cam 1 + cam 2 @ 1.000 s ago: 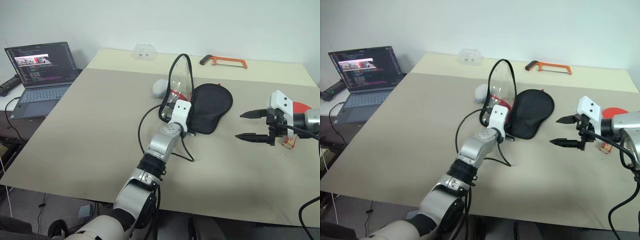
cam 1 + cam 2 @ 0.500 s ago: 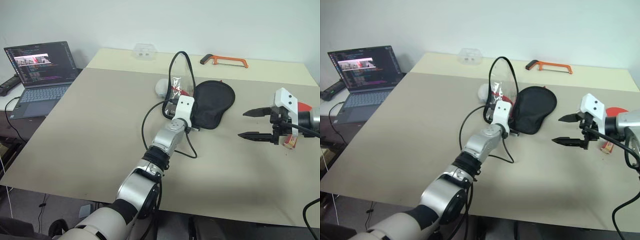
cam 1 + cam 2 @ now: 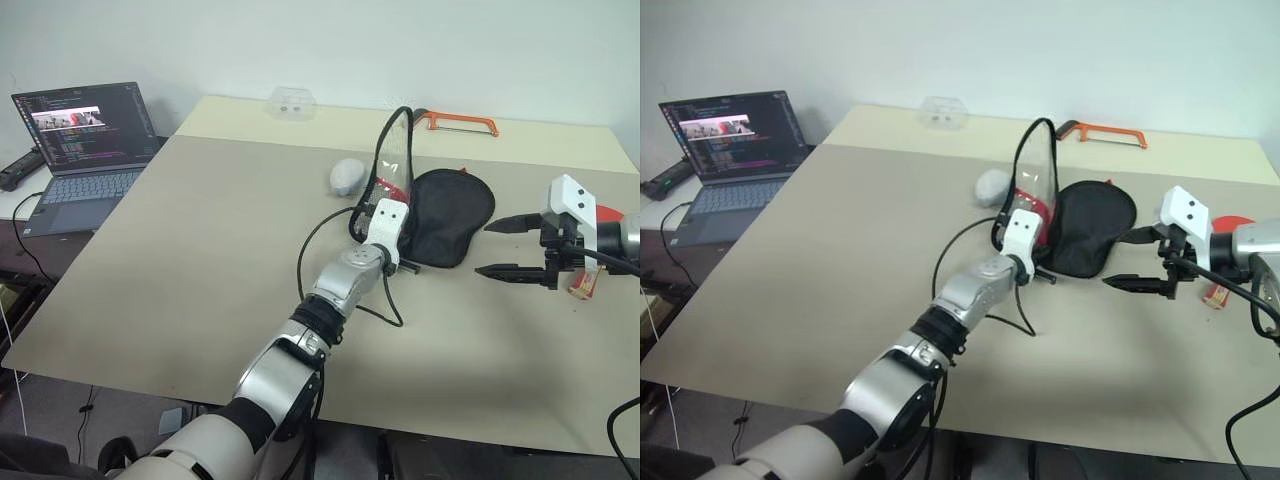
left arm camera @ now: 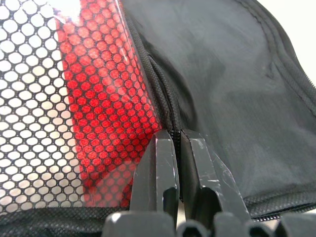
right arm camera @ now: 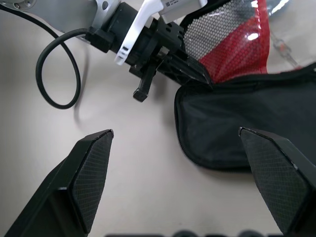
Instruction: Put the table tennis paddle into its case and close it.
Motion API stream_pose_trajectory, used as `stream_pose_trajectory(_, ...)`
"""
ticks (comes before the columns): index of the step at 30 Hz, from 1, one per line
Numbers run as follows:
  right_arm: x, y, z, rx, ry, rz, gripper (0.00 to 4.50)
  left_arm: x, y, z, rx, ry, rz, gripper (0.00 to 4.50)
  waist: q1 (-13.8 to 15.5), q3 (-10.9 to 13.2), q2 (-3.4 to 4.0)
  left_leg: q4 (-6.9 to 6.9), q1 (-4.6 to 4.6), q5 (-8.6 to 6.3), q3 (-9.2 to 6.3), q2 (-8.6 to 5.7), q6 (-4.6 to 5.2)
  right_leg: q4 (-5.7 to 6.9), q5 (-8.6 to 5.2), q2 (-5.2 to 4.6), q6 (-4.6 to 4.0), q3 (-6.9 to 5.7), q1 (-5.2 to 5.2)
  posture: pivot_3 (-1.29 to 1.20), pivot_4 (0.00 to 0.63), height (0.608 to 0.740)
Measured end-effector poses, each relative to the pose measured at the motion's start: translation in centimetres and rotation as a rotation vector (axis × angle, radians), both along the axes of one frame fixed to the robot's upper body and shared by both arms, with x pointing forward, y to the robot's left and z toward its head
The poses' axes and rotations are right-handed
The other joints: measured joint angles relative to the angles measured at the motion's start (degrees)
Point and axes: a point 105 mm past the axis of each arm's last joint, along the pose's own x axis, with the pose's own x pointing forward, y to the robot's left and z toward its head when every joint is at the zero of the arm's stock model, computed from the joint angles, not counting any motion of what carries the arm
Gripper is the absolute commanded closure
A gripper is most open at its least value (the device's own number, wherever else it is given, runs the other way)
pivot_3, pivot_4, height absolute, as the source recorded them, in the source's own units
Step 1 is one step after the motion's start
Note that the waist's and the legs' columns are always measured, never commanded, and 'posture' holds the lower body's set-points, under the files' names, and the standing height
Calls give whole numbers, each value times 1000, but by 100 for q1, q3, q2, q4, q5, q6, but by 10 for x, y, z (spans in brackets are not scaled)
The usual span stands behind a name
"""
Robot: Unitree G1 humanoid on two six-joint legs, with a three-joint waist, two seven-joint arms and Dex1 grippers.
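The case lies open at mid-table: its black-lined half is flat, and its red half with the mesh pocket stands upright. My left gripper is shut on the case's zip edge where the two halves meet. My right gripper hangs open just right of the case, level with its flat half and holding nothing. The table tennis paddle sits behind that hand at the far right. A slice of its red face and the end of its pale handle are visible; the rest is hidden.
A black cable loops on the table beside my left forearm. A pale grey lump lies left of the case. At the back are an orange hacksaw and a small clear box. A laptop sits off the table's left side.
My left gripper has pulled the case to the right, closer to the right gripper. The grey lump beside the case shifted right too. The right gripper stayed in place.
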Motion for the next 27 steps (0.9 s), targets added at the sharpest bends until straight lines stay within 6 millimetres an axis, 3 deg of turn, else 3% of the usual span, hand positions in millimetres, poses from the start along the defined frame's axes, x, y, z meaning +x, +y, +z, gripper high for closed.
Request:
stream_pose_trajectory(10,0,0,0,0,-1,1,0,-2,-4,-2,29,-20,-6,4457,0,0,0,0,0,0,0,-1,1,0,0,0,0,1,0,0,150,740)
stream_pose_trajectory(13,0,1,1,-1,-3,2,0,-3,-5,-4,36,-12,-11,3669,-1,0,0,0,0,0,-1,-1,1,0,0,0,0,1,0,0,150,740)
stream_pose_trajectory(17,2,2,1,-1,-7,4,0,-5,-6,-2,26,-2,-18,2277,-2,0,0,1,0,0,0,-1,0,1,0,0,0,1,0,0,150,740)
stream_pose_trajectory(21,4,4,-2,2,-5,7,0,-9,-14,13,22,-49,-52,845,-3,0,0,1,-1,0,0,-1,0,1,0,-1,0,4,0,0,150,740)
stream_pose_trajectory(25,8,5,-1,7,-11,7,0,-23,-29,47,-21,-143,-141,845,-4,0,0,0,-2,2,1,-1,-2,0,0,-1,0,5,-1,0,150,740)
stream_pose_trajectory(27,10,4,1,6,-19,3,0,-36,-35,76,-63,-215,-203,845,-6,0,0,-1,-1,2,1,0,-2,-1,0,-1,0,8,-1,0,150,740)
